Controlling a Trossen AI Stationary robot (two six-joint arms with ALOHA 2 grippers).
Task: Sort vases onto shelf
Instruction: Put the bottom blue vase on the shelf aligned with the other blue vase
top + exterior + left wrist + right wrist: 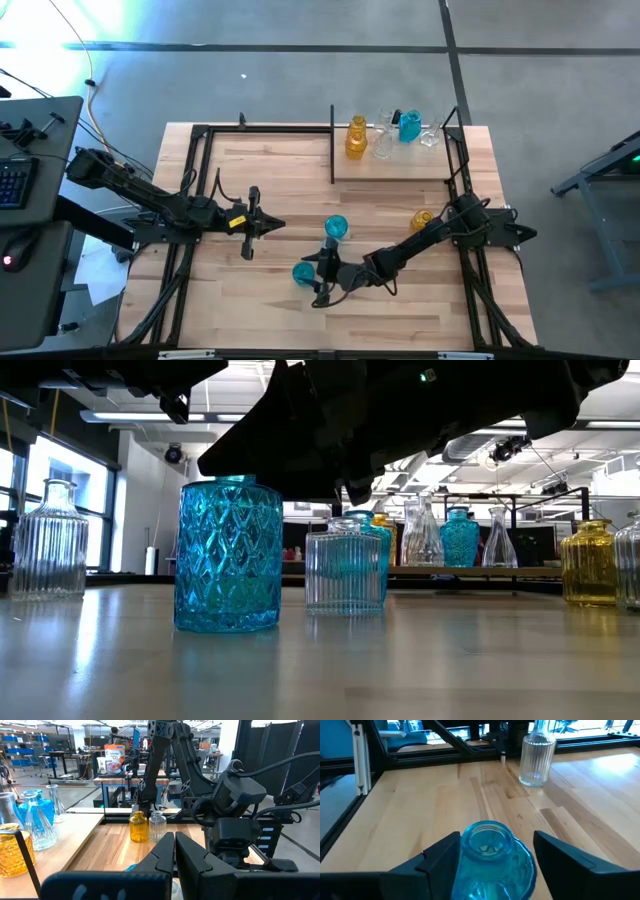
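A teal vase stands on its base on the tabletop. My right gripper is open, reaching in from the table's right, with one finger on each side of that vase's upper part. A second teal vase stands just beyond it, and an amber vase stands beside the right arm. The shelf lies at the far right and carries an amber vase, clear vases and a teal vase. My left gripper is shut and hovers left of centre. My right gripper has its fingers level on both sides of the teal vase's neck, coming from the table's right. One finger lies close against the neck and the other stands a little off it. Whether either touches, I cannot tell. The vase stands upright on the table.
A clear ribbed vase stands farther toward the table's left, and another clear ribbed vase is near the middle. A black frame runs round the tabletop's edges. Bare wood lies along the near edge.
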